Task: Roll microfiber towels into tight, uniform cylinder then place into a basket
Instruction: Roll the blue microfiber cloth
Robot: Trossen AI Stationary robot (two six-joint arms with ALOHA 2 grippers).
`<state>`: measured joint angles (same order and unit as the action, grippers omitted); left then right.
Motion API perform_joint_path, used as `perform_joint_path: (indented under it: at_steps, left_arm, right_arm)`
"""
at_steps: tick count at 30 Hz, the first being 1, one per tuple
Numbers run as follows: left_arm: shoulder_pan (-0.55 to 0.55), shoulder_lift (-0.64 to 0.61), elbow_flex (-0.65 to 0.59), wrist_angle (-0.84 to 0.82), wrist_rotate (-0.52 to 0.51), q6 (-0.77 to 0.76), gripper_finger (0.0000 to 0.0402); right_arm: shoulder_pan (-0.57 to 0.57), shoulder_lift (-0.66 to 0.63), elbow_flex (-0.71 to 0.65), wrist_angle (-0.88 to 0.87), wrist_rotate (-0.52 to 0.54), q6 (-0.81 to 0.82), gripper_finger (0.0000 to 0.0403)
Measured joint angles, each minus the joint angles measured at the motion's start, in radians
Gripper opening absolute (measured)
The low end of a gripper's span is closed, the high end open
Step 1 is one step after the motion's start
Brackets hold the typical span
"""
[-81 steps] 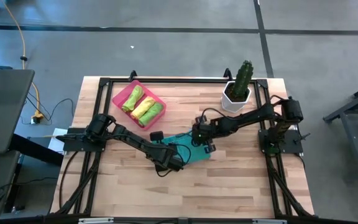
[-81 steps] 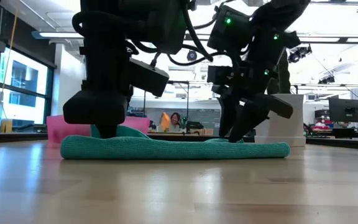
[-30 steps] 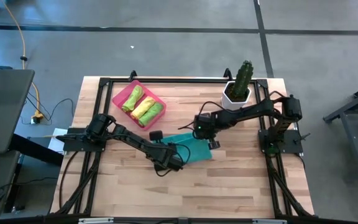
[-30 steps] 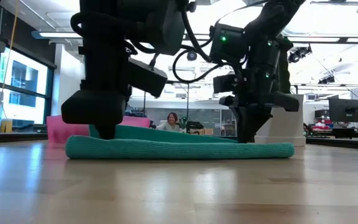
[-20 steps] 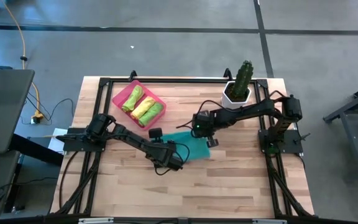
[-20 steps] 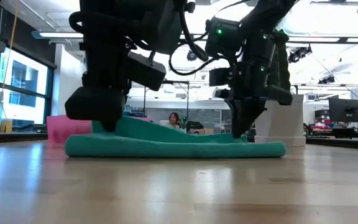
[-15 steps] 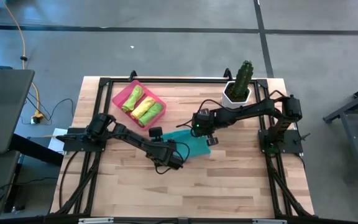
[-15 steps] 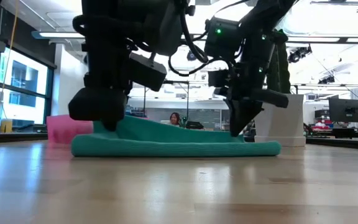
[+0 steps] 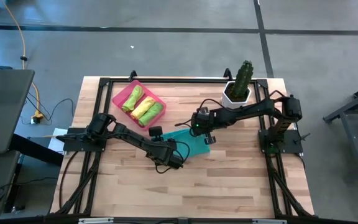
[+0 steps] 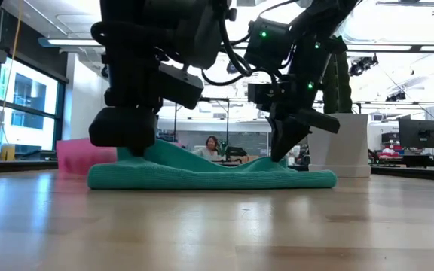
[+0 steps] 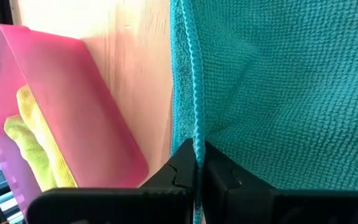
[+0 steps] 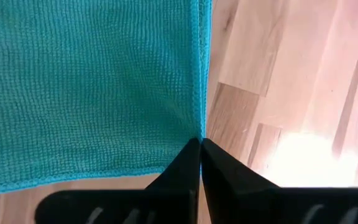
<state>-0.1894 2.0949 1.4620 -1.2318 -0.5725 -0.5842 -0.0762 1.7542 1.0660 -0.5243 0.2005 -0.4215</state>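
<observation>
High view: wooden table [image 9: 229, 180]; teal towel [image 9: 191, 144] mid-table between left gripper [image 9: 174, 154] and right gripper [image 9: 202, 126]; pink basket [image 9: 119, 95] holds rolled towels.

Wrist views: each gripper pinches a hem edge.

Risk: thin hem may slip, leaving an uneven, loose roll.

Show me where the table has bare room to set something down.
Free: the wooden table's near strip below both arms, and the far strip between the bright pink plastic basket and the white cactus pot. Crowded: the centre, around the teal microfibre towel.
</observation>
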Motion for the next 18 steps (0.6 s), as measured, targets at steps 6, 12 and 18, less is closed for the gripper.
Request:
perform_joint_path:
  at_steps: [6, 12, 18]
  left_arm:
    - [0.000, 0.000, 0.000, -0.002, -0.003, -0.007, 0.0000]
    - [-0.001, 0.000, 0.000, -0.002, 0.000, -0.007, 0.0000]
    - [-0.001, 0.000, 0.000, -0.001, 0.006, -0.007, 0.0000]
  right_arm:
    - [-0.001, 0.000, 0.000, 0.005, 0.001, 0.002, 0.0019]
    - [-0.002, 0.000, -0.001, 0.018, 0.097, 0.001, 0.0072]
    - [0.003, -0.016, -0.001, -0.013, 0.162, 0.081, 0.0114]
